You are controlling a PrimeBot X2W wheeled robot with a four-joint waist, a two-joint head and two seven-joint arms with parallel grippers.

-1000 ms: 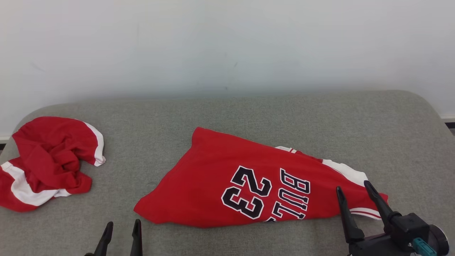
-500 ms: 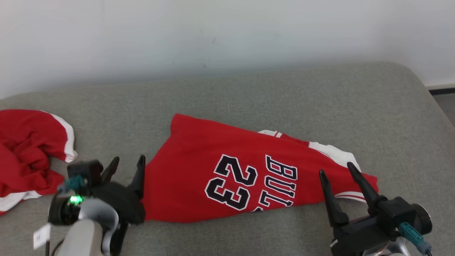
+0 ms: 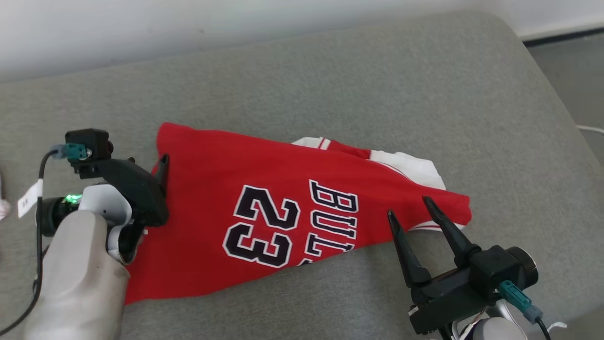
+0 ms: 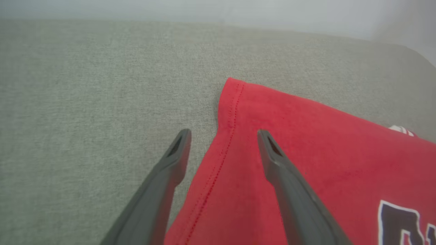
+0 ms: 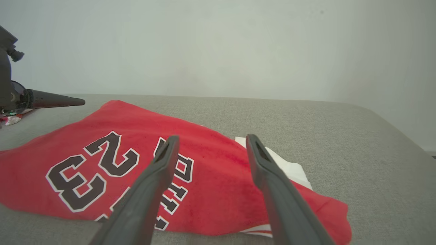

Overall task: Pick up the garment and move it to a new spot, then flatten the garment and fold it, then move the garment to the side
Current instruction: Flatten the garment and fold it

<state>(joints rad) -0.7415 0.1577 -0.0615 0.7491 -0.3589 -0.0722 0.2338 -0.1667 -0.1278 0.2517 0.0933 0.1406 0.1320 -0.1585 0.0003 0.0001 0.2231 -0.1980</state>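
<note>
You have the red cloth jersey (image 3: 212, 160) w/ black-and-white "23" and letters lying flat, print side up, abt in the middle of the grey fabric cushion (image 3: 330, 71). Its white-trimmed end (image 3: 410, 165) points to the robot's right and the plain hem end to its left. The left gripper (image 4: 223, 135) is at the hem end w/ its two dark fingers wide apart and no cloth pinched btw them: in the left wrist view one finger (image 4: 167, 170) is over bare cushion and the other (image 4: 282, 177) over red cloth, so they straddle the stitched hem edge. Whether the tips touch the cloth, you cannot tell. The right gripper (image 3: 409, 208) is at the opposite end, fingers apart also, tips over the red edge just beside the white trim, holding nothing. Behind the cushion stands a plain white wall (image 5: 204, 44).
</note>
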